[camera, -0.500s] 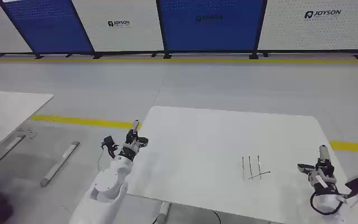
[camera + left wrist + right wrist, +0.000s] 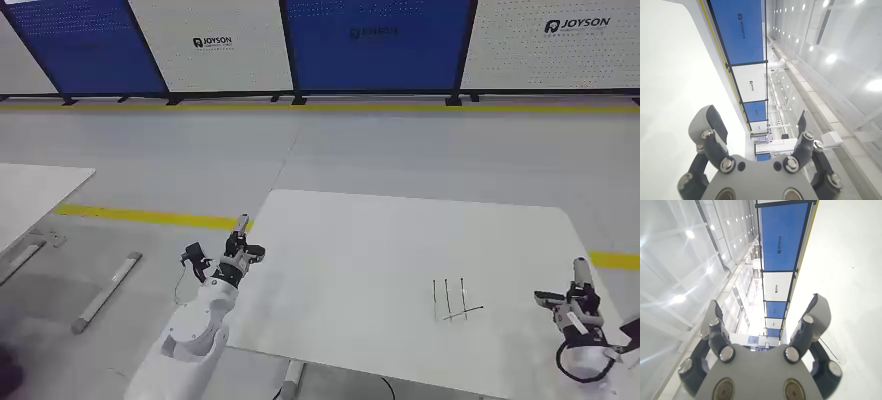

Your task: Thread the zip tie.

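4 zip ties [image 2: 452, 299] are seen at the lower right of the top view, on the table [image 2: 350, 270]: 3 side by side and 1 laid across their lower ends. Both grippers are released and nothing is held. The left gripper [image 2: 243, 238] is at the table's left edge, the right gripper [image 2: 577, 280] at the lower right. Because the ties lie flat and cross, a pinch could be missed, or 2 could be lifted together.

Top view down onto table [image 2: 360, 270], wrist views close, upward, all sharing partition panels [image 2: 375, 40]
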Robot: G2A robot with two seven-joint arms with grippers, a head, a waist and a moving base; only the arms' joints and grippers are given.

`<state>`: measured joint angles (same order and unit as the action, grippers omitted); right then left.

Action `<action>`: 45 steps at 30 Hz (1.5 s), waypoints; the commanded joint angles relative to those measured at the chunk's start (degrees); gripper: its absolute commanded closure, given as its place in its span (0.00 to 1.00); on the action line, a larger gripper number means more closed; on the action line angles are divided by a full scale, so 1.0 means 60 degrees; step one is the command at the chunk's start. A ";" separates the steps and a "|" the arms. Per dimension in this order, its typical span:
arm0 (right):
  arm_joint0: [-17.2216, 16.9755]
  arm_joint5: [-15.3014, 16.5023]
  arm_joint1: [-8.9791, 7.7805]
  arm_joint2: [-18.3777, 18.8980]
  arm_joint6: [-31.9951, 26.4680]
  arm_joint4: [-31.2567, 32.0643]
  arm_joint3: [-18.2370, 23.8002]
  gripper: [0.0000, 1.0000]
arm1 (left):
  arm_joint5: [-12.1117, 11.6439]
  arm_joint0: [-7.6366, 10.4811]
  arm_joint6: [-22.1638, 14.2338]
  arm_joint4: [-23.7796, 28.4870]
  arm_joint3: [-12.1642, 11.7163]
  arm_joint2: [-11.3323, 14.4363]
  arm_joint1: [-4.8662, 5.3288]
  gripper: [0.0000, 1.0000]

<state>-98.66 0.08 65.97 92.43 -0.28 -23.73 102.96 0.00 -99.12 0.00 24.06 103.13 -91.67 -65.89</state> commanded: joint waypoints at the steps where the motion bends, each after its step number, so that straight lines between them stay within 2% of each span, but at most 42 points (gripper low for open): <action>1: 0.0032 -0.0063 -0.0001 0.0148 -0.0309 -0.0263 -0.0010 0.00 | 0.0000 0.0000 0.0000 0.0000 0.0000 0.0000 0.0000 0.00; 3: 0.0076 -0.0236 -0.0033 0.0337 -0.0920 -0.0405 -0.0020 0.00 | 0.0000 0.0000 0.0000 0.0000 0.0000 0.0000 0.0000 0.00; 6: 0.0291 -0.0731 -0.0163 0.0767 -0.2620 -0.0336 0.0004 0.00 | 0.0000 0.0000 0.0000 0.0000 0.0000 0.0000 0.0000 0.00; 10: 0.0836 -0.1456 -0.0353 0.1272 -0.4903 -0.0340 -0.0083 0.00 | 0.0000 0.0000 0.0000 0.0000 0.0000 0.0000 0.0000 0.00; 11: 0.1075 -0.1827 -0.0427 0.1311 -0.6082 -0.0506 -0.0177 0.00 | 0.0000 0.0000 0.0000 0.0000 0.0000 0.0000 0.0000 0.00; 14: 0.1729 -0.2193 -0.0594 0.1547 -0.7371 -0.0028 -0.0675 0.00 | 0.0000 0.0000 0.0000 0.0000 0.0000 0.0000 0.0000 0.00; 25: 0.1782 -0.2274 -0.0608 0.1554 -0.7460 0.0021 -0.0754 0.00 | 0.0000 0.0000 0.0000 0.0000 0.0000 0.0000 0.0000 0.00; 26: 0.1785 -0.2334 -0.0606 0.1433 -0.7778 -0.0131 -0.0761 0.00 | 0.0000 0.0000 0.0000 0.0000 0.0000 0.0000 0.0000 0.00; 27: 0.2076 -0.3015 -0.0635 0.1282 -0.9075 -0.1014 -0.1306 0.00 | 0.0000 0.0000 0.0000 0.0000 0.0000 0.0000 0.0000 0.00; 28: 0.2461 -0.3163 -0.0707 0.1448 -0.9656 -0.1050 -0.1553 0.00 | 0.0000 0.0000 0.0000 0.0000 0.0000 0.0000 0.0000 0.00; 30: 0.2865 -0.2944 -0.0821 0.1597 -1.0443 -0.0712 -0.1870 0.00 | 0.0000 0.0000 0.0000 0.0000 0.0000 0.0000 0.0000 0.00; 32: 0.3301 -0.2917 -0.0946 0.1580 -1.1896 -0.0687 -0.2240 0.00 | 0.0000 0.0000 0.0000 0.0000 0.0000 0.0000 0.0000 0.00; 35: 0.3890 -0.2678 -0.1098 0.1440 -1.2713 0.0023 -0.2811 0.00 | 0.0000 0.0000 0.0000 0.0000 0.0000 0.0000 0.0000 0.00; 38: 0.4305 -0.2447 -0.1188 0.1004 -1.3182 0.0708 -0.3382 0.00 | 0.0000 0.0000 0.0000 0.0000 0.0000 0.0000 0.0000 0.00; 41: 0.4490 -0.2003 -0.1257 0.0662 -1.2908 0.1663 -0.3732 0.00 | 0.0000 0.0000 0.0000 0.0000 0.0000 0.0000 0.0000 0.00; 42: 0.4470 -0.1852 -0.1268 0.0663 -1.2815 0.1692 -0.3742 0.00 | 0.0000 0.0000 0.0000 0.0000 0.0000 0.0000 0.0000 0.00; 45: 0.4452 -0.1827 -0.1270 0.0678 -1.2760 0.1678 -0.3742 0.00 | 0.0000 0.0000 0.0000 0.0000 0.0000 0.0000 0.0000 0.00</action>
<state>-71.95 -10.79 58.34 96.46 -76.77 -13.54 80.47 0.00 -99.12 0.00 24.06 103.13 -91.67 -65.89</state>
